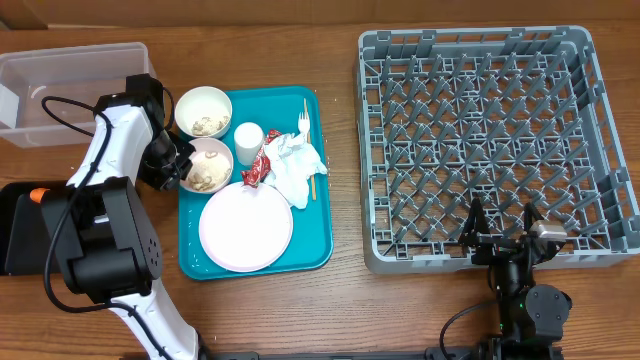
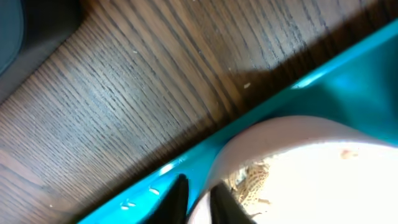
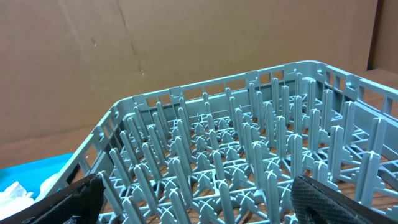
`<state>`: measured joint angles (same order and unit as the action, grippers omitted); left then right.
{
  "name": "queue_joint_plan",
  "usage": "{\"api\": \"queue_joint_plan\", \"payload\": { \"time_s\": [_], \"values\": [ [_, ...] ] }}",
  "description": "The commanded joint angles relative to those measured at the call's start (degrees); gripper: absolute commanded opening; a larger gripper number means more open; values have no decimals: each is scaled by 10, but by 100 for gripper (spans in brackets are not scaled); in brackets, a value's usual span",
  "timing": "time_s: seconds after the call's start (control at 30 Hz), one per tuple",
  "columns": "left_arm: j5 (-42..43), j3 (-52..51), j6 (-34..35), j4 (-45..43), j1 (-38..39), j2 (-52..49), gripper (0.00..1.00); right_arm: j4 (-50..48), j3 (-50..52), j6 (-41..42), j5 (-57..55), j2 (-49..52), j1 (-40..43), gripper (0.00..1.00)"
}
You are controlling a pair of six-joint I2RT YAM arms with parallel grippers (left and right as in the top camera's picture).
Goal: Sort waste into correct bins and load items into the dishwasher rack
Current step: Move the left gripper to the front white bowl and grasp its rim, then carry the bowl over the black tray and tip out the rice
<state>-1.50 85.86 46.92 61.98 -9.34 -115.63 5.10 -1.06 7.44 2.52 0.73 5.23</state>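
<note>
My left gripper is shut on the left rim of a small pink bowl holding beige food scraps, on the teal serving tray. In the left wrist view the fingers straddle the bowl's rim, with scraps just inside. A second bowl with scraps, a white cup, a pale plate, a crumpled napkin, a red-and-white wrapper, a fork and a wooden stick lie on the tray. My right gripper is open and empty at the grey rack's front wall.
A clear plastic tub stands at the far left back. A black tray at the left edge holds an orange carrot piece. The rack fills the right wrist view between my open fingers; brown cardboard stands behind it.
</note>
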Motion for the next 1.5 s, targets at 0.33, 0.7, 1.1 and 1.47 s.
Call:
{"api": "queue_joint_plan", "payload": {
  "time_s": [0.33,0.7,1.1,1.47],
  "values": [
    [-19,33,-7,45,4,-7,4,-5,6,-2,-5,-6,3,100],
    [-17,194,-38,197,2,17,4,-5,6,-2,-5,-6,2,100],
    [-61,297,-75,309,-103,41,4,-5,6,-2,-5,-6,2,100],
    [-243,297,-3,349,-197,41,4,-5,6,-2,-5,-6,3,100]
  ]
}}
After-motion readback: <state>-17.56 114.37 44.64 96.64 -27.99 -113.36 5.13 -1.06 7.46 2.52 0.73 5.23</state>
